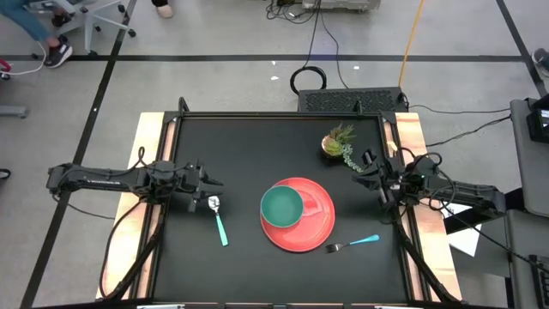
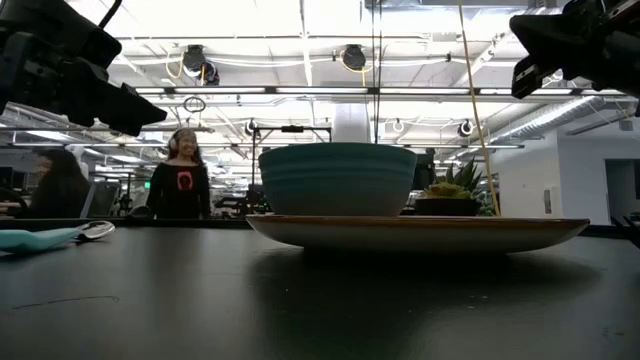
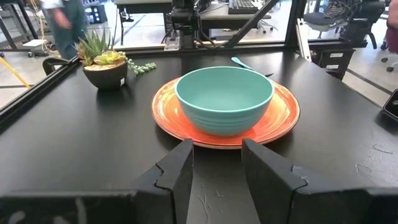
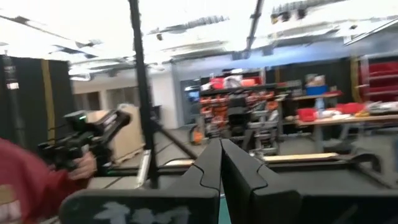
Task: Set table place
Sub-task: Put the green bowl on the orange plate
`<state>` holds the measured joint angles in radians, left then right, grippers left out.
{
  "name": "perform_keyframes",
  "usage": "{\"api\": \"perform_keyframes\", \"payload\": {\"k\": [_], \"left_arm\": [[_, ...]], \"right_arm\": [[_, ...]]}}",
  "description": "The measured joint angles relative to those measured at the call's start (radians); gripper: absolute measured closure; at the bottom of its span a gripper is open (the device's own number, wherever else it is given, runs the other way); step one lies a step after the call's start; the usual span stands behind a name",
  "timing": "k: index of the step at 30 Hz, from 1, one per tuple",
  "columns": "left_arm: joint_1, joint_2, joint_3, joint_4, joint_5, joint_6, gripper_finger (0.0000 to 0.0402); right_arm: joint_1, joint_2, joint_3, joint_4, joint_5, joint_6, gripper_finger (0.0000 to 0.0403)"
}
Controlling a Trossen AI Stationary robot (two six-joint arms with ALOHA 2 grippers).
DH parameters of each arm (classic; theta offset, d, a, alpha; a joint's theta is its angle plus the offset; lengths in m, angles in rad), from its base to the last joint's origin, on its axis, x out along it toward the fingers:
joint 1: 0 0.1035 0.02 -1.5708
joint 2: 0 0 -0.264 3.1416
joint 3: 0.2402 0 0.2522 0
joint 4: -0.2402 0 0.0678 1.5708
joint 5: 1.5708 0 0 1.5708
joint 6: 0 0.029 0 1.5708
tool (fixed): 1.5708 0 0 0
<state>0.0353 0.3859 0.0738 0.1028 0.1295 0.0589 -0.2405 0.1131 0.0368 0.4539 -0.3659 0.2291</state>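
Four pieces of the setting: all lie on the table, none of them held.
Table: black top with the plate near its middle; a small potted plant stands well behind the plate toward the right arm's side and is no part of the setting.
Plate: red, flat on the table; it carries the bowl and nothing else that I can make out.
Bowl: teal, upright on the plate's left half; from above its inside looks empty.
Spoon: just to the plate's left, long axis running front to back, metal end toward the left gripper, teal handle pointing to the front edge.
Fork: by the plate's front-right rim, lying slantwise, tines close to the plate, handle angled away to the right.
Left gripper: fingers parted about halfway, empty, hanging just behind the spoon's metal end; the left wrist view looks between its fingers straight at bowl and plate.
Right gripper: closed tight, nothing in it, raised at the table's right side between plant and fork.
Judgement: the spoon is much nearer the left arm, the fork nearer the right.
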Motion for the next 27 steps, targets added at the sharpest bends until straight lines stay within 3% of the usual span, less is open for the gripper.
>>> {"api": "perform_keyframes", "payload": {"k": [10, 20, 27], "left_arm": [[0.000, 0.000, 0.000, -0.001, 0.000, 0.011, 0.0259], [0.000, 0.000, 0.001, -0.002, -0.017, 0.016, 0.0259], [0.000, 0.000, 0.001, -0.003, -0.027, 0.014, 0.0259]], "right_arm": [[0.000, 0.128, 0.057, -0.056, 0.110, 0.029, 0.0384], [0.000, 0.431, 0.099, 0.166, 0.110, 0.021, 0.0325], [0.000, 0.528, 0.101, 0.270, 0.110, 0.002, 0.0307]]}}
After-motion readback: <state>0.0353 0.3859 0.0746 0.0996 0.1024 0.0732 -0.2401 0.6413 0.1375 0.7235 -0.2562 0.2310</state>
